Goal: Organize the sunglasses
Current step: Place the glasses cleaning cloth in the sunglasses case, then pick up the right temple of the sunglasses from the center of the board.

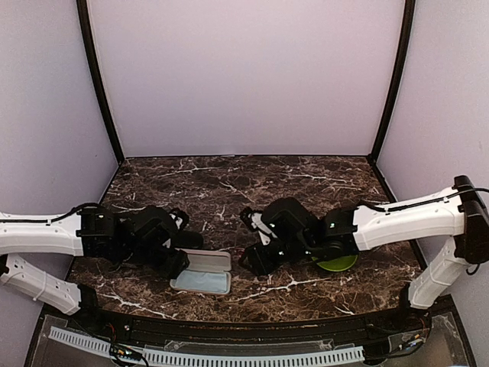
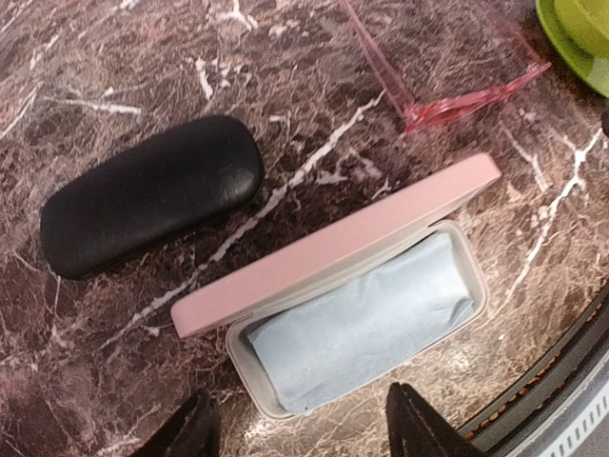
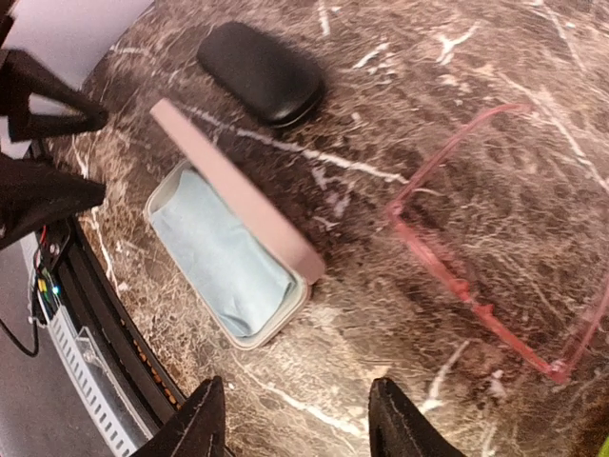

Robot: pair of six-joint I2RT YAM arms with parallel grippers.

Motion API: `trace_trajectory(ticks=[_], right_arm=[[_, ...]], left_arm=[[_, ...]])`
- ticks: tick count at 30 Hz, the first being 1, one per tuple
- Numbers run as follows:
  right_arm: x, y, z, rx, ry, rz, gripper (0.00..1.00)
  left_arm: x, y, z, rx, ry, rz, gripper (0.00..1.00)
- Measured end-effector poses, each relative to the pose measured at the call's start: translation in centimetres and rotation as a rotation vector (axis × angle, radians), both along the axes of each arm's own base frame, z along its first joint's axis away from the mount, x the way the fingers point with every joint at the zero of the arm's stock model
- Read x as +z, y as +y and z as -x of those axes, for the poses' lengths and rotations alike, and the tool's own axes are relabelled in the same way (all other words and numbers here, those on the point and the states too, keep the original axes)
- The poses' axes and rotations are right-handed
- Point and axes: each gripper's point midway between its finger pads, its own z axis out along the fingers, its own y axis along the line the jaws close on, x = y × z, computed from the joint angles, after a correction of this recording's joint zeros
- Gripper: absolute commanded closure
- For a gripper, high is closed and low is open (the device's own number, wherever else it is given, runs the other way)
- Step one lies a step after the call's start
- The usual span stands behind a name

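Scene: a dark marbled bench (image 1: 229,183) seen from above, with two robot arms reaching in from either side.
Sunglasses: one pair of translucent pink sunglasses (image 3: 495,262) lies on the bench, near the open pink case but not touching it, with a green dish (image 2: 580,38) on its other side.
Second pair: no dark-framed pair shows in any view; it may be hidden, but I cannot tell.
Pink case: the pink case (image 2: 333,252) stands open, lid raised, with a folded light blue cloth (image 2: 366,319) inside.
Black case: the black case (image 2: 152,195) lies shut beyond the pink one, well apart from the sunglasses.
Left gripper: the left gripper (image 2: 303,392) hangs over the open case, jaws parted and empty.
Right gripper: the right gripper (image 3: 297,386) hangs between case and sunglasses, jaws parted and empty.
Handling: the pair looks light, thin and somewhat springy, with smooth plastic likely to slip and lenses that could scratch.
Where to hold: probably the bridge or top bar, pinched gently, not the lenses.
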Motion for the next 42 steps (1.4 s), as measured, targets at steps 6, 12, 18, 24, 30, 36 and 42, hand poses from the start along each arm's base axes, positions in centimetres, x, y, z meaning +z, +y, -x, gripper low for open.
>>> trace_trajectory(ticks=[6,12,18,24,30,36,42], right_arm=[[1.2,-4.8,-6.3,-0.221,-0.013,0.018,0.46],[-1.3,-9.7,-10.8,-0.378,0.03,0.144,0.46],[-4.4,-11.0,-13.1,-0.407,0.083,0.243,0.48],[-6.5,-10.2,-13.5,-0.366,0.129,0.288,0.56],[-7.2,-9.8,-13.2,-0.343,0.155,0.29,0.69],[-8.0,-9.8,-13.1,-0.338,0.168,0.304,0.77],[-8.4,-9.8,-13.1,-0.337,0.175,0.31,0.84]], left_arm=[[3.3,-0.7,-1.1,-0.005,-0.094,0.068,0.32],[5.3,-1.7,-2.6,-0.006,-0.17,0.079,0.32],[5.5,-2.6,-3.5,-0.022,-0.2,0.056,0.32],[4.8,-3.3,-3.8,-0.042,-0.2,0.027,0.32],[4.4,-3.9,-4.1,-0.054,-0.202,0.021,0.32],[3.9,-4.2,-4.1,-0.065,-0.197,0.011,0.32],[3.6,-4.4,-4.1,-0.071,-0.19,0.011,0.32]])
